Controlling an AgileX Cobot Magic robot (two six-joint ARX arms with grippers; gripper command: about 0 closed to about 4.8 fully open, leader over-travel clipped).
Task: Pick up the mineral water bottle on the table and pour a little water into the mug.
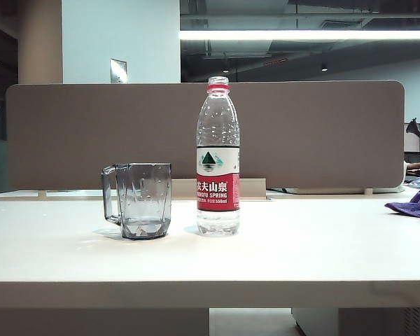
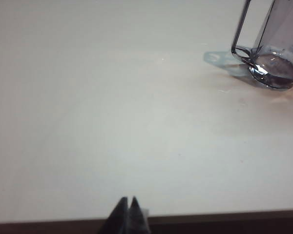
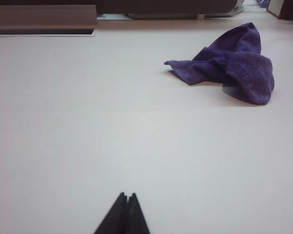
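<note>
The mineral water bottle stands upright mid-table with no cap on its red-ringed neck; water shows clear through the plastic below its label. To its left sits the smoky grey mug, handle pointing left; its base and handle also show in the left wrist view. Neither arm appears in the exterior view. My left gripper hovers at the near edge of the table, shut and empty, well short of the mug. My right gripper is shut and empty over bare tabletop; the bottle is outside its view.
A crumpled purple cloth lies at the table's right side, also seen as the cloth ahead of the right gripper. A brown partition panel runs along the table's back edge.
</note>
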